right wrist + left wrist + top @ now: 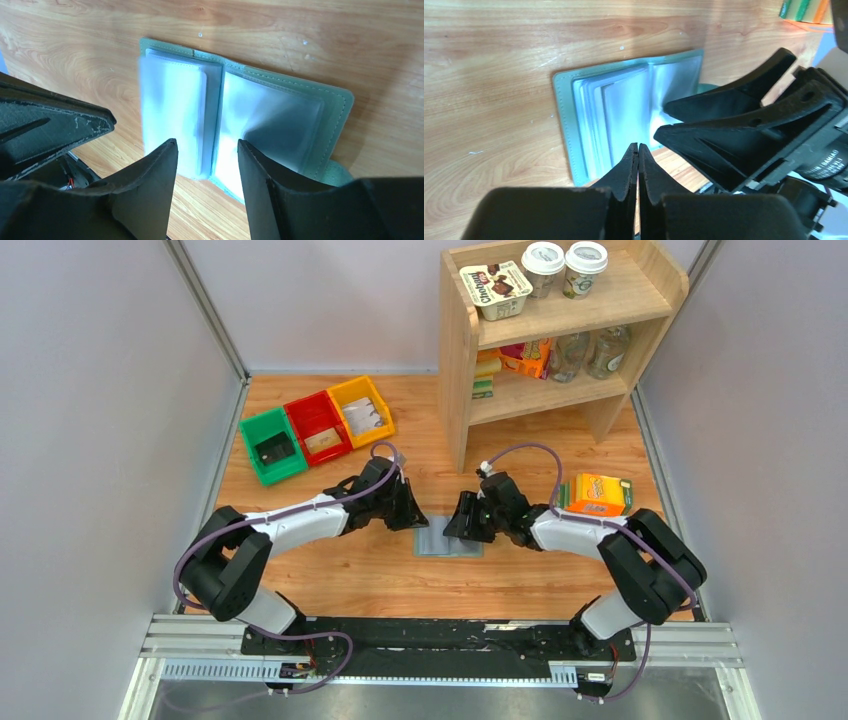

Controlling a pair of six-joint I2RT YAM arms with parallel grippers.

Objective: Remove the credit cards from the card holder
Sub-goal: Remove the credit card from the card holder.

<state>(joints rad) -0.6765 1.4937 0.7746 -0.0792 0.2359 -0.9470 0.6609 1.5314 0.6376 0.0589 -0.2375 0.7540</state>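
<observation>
The card holder point(448, 543) lies open and flat on the wooden table between my two grippers, grey-green with a stitched rim. Its pale blue-grey plastic sleeves point(624, 105) fan up from the spine point(220, 100). I cannot pick out any credit cards inside the sleeves. My left gripper point(638, 146) is shut with nothing between its fingers, its tips just over the holder's near edge point(412, 515). My right gripper point(207, 142) is open, its fingers astride the spine over the middle of the holder. A small tab point(340, 172) sticks out beside the right finger.
Green point(272, 445), red point(318, 427) and yellow point(361, 410) bins stand at the back left. A wooden shelf point(555, 320) with cups and bottles fills the back right. An orange carton point(597, 494) lies by the right arm. Walls close in both sides.
</observation>
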